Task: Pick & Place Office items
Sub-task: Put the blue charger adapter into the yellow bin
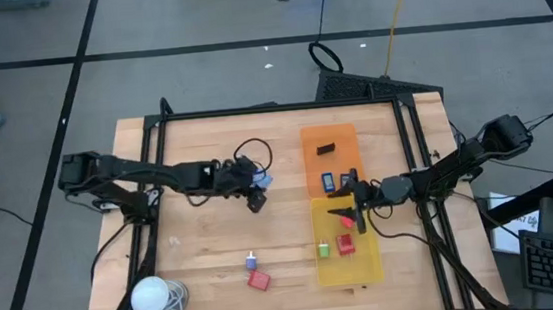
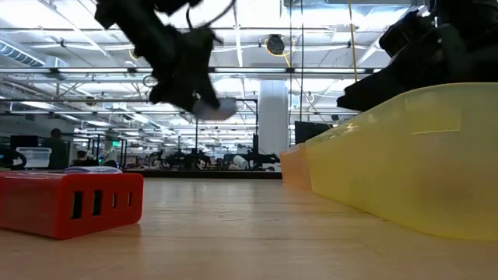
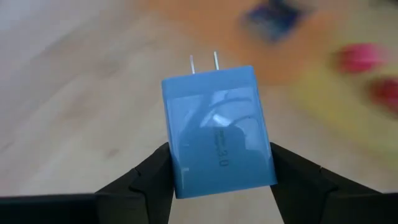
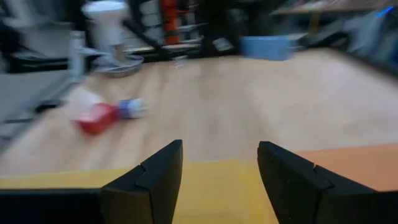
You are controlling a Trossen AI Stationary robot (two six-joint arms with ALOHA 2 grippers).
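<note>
My left gripper point(image 1: 257, 193) hangs above the middle of the table, shut on a light-blue plug block point(image 3: 217, 134) with two metal prongs. The low view shows that block point(image 2: 215, 109) well above the wood. My right gripper point(image 4: 217, 180) stands open and empty over the yellow tray point(image 1: 366, 263). In that tray lie a green piece point(image 1: 323, 248) and two red pieces. The orange tray point(image 1: 310, 167) holds a black piece point(image 1: 326, 150) and two blue ones point(image 1: 328, 182). A red block point(image 1: 258, 280) and a small blue-and-white piece point(image 1: 252, 263) rest flat on the table. My left gripper pinches the plug block by its two narrow sides point(image 3: 176, 168), at the end away from the prongs point(image 3: 204, 62). The fingers point(image 3: 146, 180) come slanting down from the table's left. The block is lifted clear of the table, with its prongs pointing away from the gripper.
A white ball with a coiled cord point(image 1: 151, 296) sits at the near left corner. The two trays lie end to end on the right half. In the low view the red block point(image 2: 70, 202) is close at the left and the yellow tray's wall point(image 2: 405, 155) at the right.
</note>
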